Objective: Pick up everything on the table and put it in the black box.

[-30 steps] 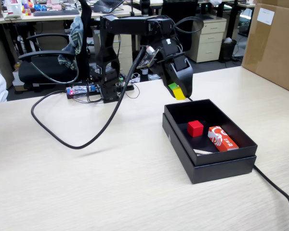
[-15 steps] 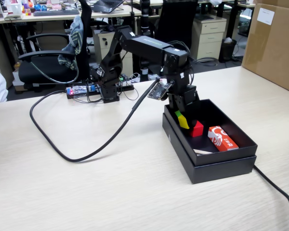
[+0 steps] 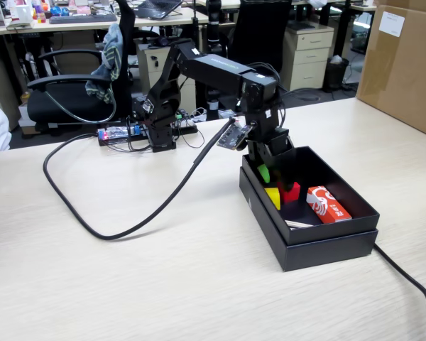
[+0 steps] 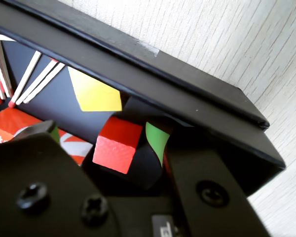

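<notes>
— Pincer (image 3: 268,172) first: we are seeing it hanging low over the far-left corner of the black box (image 3: 355,211) in the fixed view, jaws spread apart and gripping nothing; its green-tipped fingers (image 4: 157,140) are showing in the wrist view with open space between them.

— We are agreeing; and the yellow cube (image 3: 273,197) is lying free on the box floor, just under the pincer, tight against the left wall as the fixed view shows it; the red cube (image 3: 292,191) is sitting just beside it, though we cannot tell whether they are touching.

— Edges, then: the box wall is running close along the yellow cube (image 4: 94,94) in the wrist view; the red-and-white packet (image 3: 328,204) is taking up the box's right side in the fixed view, and some matchsticks (image 4: 33,77) are lying on the floor near it; the back part of the floor is lying open.

— Outside, we are finding the table (image 3: 128,277) broad and bare in front; a black cable (image 3: 113,224) is looping across its left part, and a brown carton (image 3: 405,64) is standing far right.

— Against half a second ago, the cube is no longer sitting between the fingers; it is now lower, on the floor, and the jaws are standing wider; the arm is barely shifting.
</notes>
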